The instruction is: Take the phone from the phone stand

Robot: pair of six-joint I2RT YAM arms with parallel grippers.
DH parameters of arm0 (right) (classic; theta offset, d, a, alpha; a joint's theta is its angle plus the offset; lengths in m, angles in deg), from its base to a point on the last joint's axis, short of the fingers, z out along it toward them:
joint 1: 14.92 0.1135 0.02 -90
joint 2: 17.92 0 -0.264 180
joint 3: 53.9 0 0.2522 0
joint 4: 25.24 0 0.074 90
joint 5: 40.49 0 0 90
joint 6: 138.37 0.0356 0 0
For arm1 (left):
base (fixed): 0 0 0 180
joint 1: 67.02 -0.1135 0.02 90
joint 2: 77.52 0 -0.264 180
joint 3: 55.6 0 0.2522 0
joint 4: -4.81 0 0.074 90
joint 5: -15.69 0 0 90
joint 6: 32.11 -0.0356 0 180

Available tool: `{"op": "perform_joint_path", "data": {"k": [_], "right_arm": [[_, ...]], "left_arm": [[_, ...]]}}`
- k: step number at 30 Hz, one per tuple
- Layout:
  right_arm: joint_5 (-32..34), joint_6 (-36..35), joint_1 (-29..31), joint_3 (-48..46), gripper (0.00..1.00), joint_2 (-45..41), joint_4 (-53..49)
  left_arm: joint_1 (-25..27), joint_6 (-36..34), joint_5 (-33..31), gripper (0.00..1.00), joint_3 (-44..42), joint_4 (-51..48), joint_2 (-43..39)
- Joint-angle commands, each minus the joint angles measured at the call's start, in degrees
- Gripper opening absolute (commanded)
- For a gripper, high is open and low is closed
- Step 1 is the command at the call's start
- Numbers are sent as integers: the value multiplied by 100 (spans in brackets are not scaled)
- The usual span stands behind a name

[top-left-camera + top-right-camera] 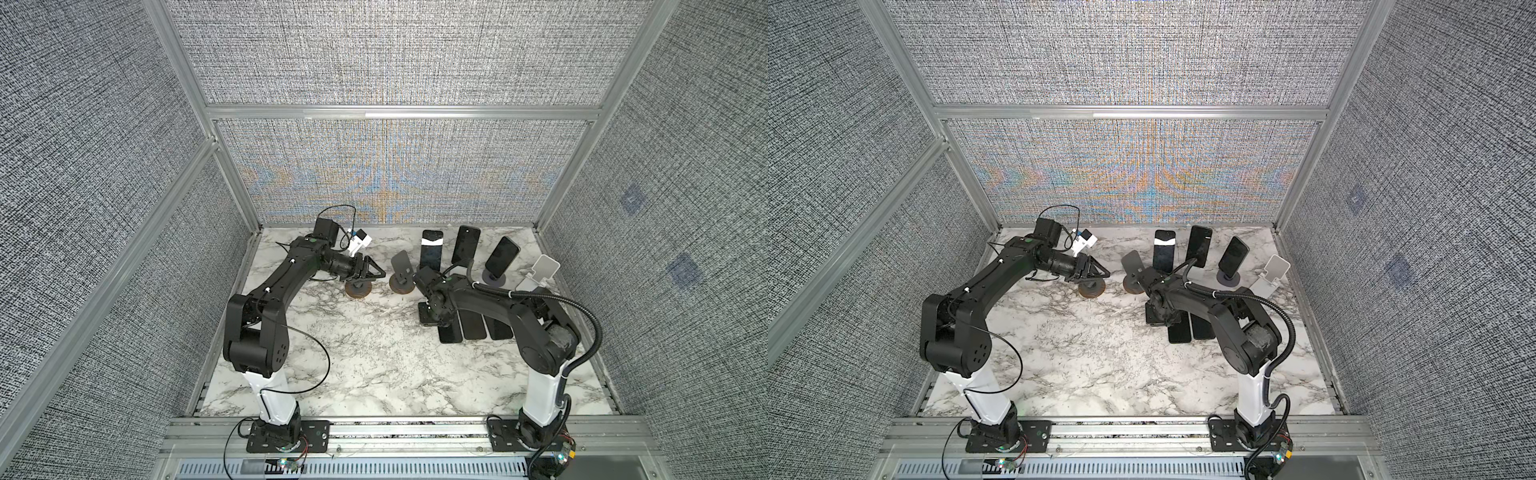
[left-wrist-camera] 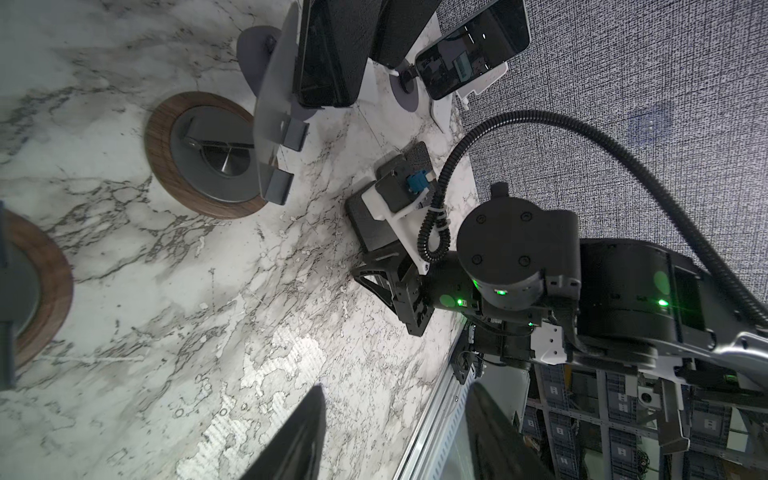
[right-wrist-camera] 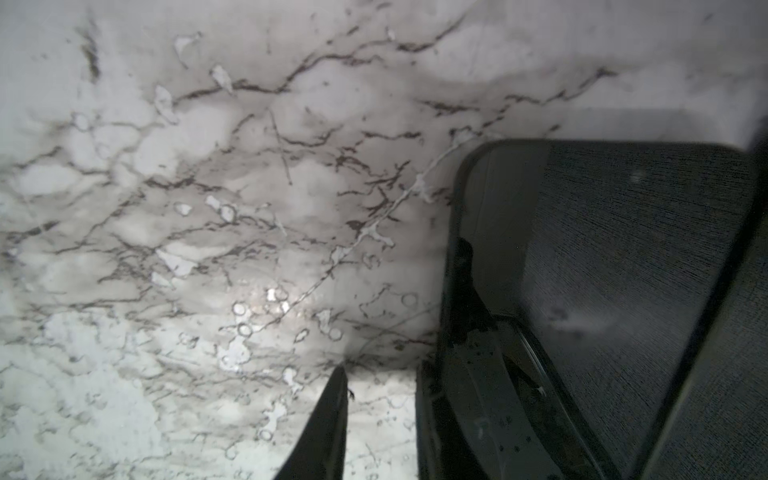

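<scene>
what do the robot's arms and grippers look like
Both are black jointed arms on white lower columns. The left arm trails a thin black cable; the right arm carries a corrugated black hose. The left gripper and right gripper are black and tapered.

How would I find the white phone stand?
Look along the far edge of the white marble table. At that edge's right end stands the white plastic phone stand. It holds no phone.
</scene>
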Motion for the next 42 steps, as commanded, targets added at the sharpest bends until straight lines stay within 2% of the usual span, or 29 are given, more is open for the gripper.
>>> {"op": "perform_joint_path", "data": {"k": [1, 21, 22, 26, 28, 30, 33, 35, 37, 39, 40, 42], "right_arm": [[135, -73, -58, -55, 24, -22, -70], [188, -439, -178, -193, 25, -179, -95], [169, -456, -178, -170, 28, -246, -79], [96, -569, -182, 40, 52, -540, -143], [96, -646, -203, 175, 61, -738, -210], [109, -797, -230, 283, 66, -1001, -253], [214, -1236, -381, 383, 69, -1541, -320], [214, -1549, -689, 359, 71, -2011, -324], [-67, -1765, -1210, 337, 70, -2406, -359], [-843, -1910, -1917, 337, 58, -2672, -422], [-1543, -1993, -2351, 400, 56, -2743, -498], [-2125, -2241, -3025, 578, 51, -2825, -645]], "left_arm": [[-10, -115, -6, 56, 47, -26, -36], [-10, -142, -33, 56, 51, -48, -14], [-10, -133, -27, 56, 53, -48, -3], [-11, -145, -18, 56, 55, -48, -5], [-10, -155, -22, 56, 55, -48, -5], [-10, -156, -30, 56, 55, -48, -7], [-10, -171, -56, 56, 50, -44, -29], [-11, -173, -85, 57, 37, -10, -70], [-10, -168, -134, 58, 13, 45, -122], [-10, -187, -226, 59, -15, 100, -221], [-2, -223, -328, 61, -24, 105, -295], [20, -288, -483, 61, -18, 56, -465]]}}
